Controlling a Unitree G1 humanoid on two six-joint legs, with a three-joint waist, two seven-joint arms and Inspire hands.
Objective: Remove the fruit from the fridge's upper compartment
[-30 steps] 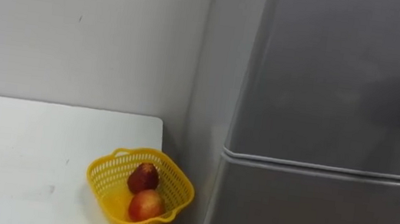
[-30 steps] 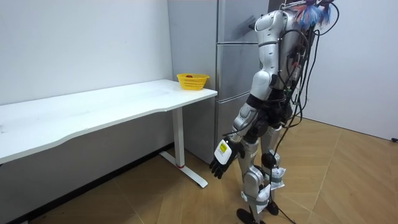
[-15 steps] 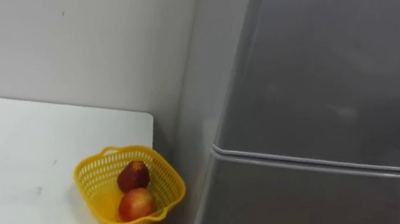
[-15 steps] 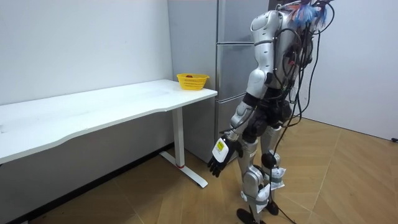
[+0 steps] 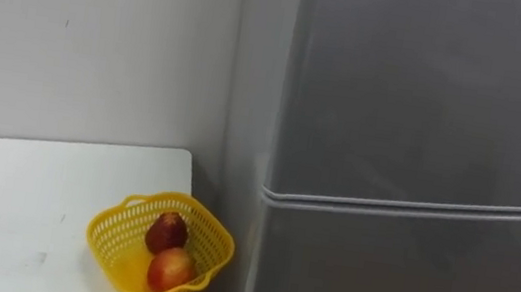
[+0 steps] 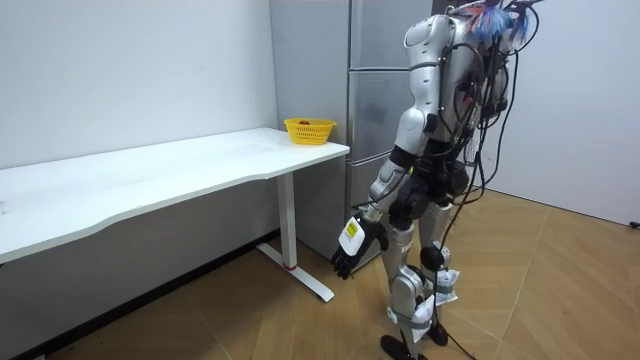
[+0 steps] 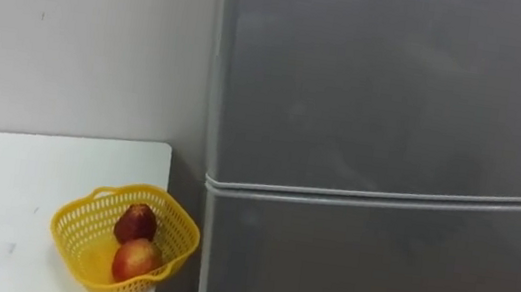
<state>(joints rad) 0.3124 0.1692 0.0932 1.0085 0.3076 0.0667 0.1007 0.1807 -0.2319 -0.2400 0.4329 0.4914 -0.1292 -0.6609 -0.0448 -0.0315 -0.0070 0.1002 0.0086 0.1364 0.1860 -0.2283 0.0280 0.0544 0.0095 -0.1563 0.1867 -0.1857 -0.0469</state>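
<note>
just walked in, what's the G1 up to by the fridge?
It stands facing the grey fridge, next to the end of the white table. Both fridge doors are shut, so nothing has been taken out yet. The left robot hand hangs low by its leg, fingers relaxed and empty. A yellow basket holding two red fruits sits on the table corner nearest the fridge, untouched.

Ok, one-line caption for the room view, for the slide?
Robot stands facing the closed fridge beside the white table, left robot hand hanging low, yellow basket at the table's corner.
</note>
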